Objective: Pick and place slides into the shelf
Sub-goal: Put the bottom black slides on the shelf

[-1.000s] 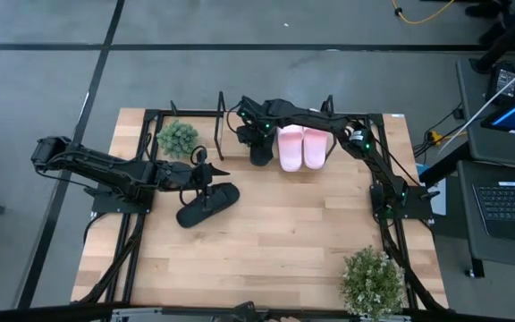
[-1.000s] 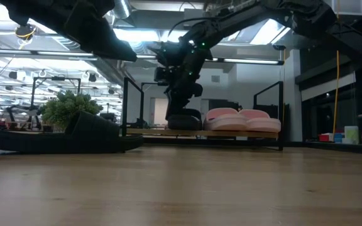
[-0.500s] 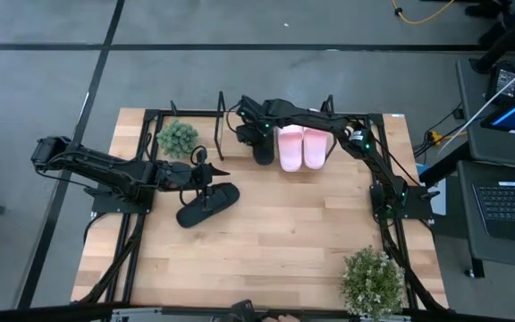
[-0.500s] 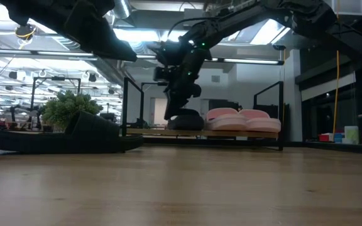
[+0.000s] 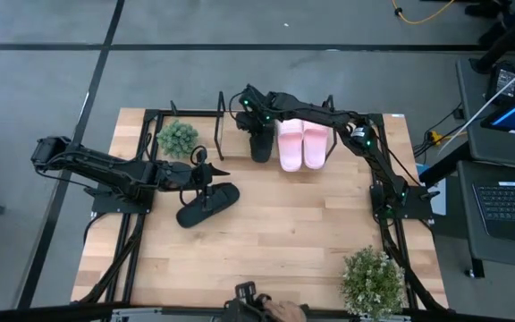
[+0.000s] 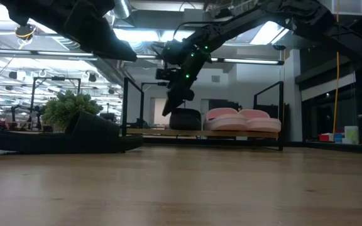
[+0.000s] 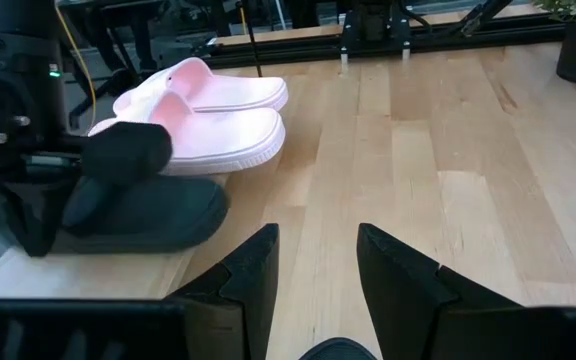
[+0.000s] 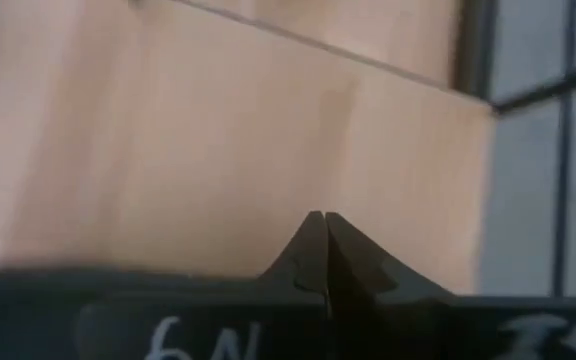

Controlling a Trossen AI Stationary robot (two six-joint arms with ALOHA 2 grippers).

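Observation:
The shelf (image 6: 263,134) stands at the table's far edge. On its board rest one black slide (image 5: 260,143) and, to its right, two pink slides (image 5: 303,147), soles down. My right gripper (image 5: 249,114) is shut, just beyond and left of that black slide (image 6: 185,118), raised over the board. The second black slide (image 5: 208,204) lies flat on the table left of centre. My left gripper (image 5: 206,174) hangs open above its far side. In the left wrist view the open fingers (image 7: 318,265) point across the bare table.
A small potted plant (image 5: 178,137) stands left of the shelf, a bigger one (image 5: 372,279) at the near right corner. A black frame (image 5: 147,179) runs round the table. A person's hand (image 5: 271,310) shows at the near edge. Bare wood lies between the shelf and the near edge.
My right gripper has drawn off the black slide on the shelf, rising and moving toward the far-left. The slide stays on the board beside the pink pair. A person's hand has come in at the near edge.

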